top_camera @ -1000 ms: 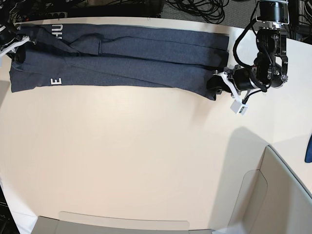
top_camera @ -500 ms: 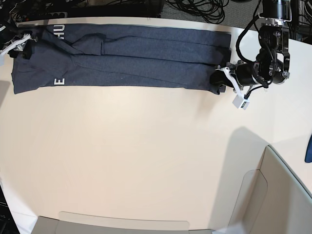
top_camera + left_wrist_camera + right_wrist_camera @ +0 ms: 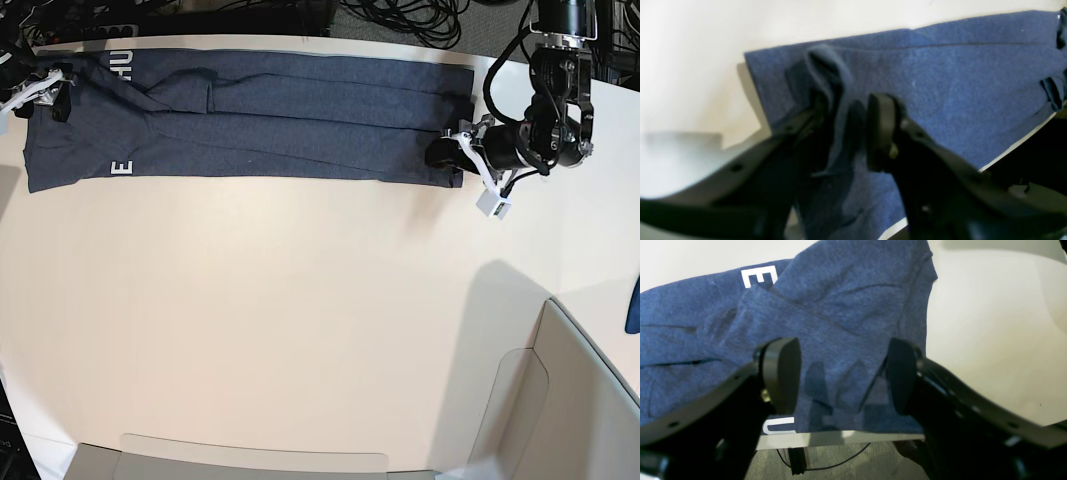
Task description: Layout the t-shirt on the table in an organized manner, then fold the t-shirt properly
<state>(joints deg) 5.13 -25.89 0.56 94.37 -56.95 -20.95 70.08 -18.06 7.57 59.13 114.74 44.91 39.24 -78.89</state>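
Base view is showing the bench carrying the shirt, which is lying along the far edge as a long narrow band, sides folded in, likely so each end sits within one arm's reach. The right tool is hovering over the lettered end with jaws wide apart and gripping nothing. The left tool is sitting at the opposite end, jaws partly apart with a cloth ridge standing between them; whether it is pinching is unclear.
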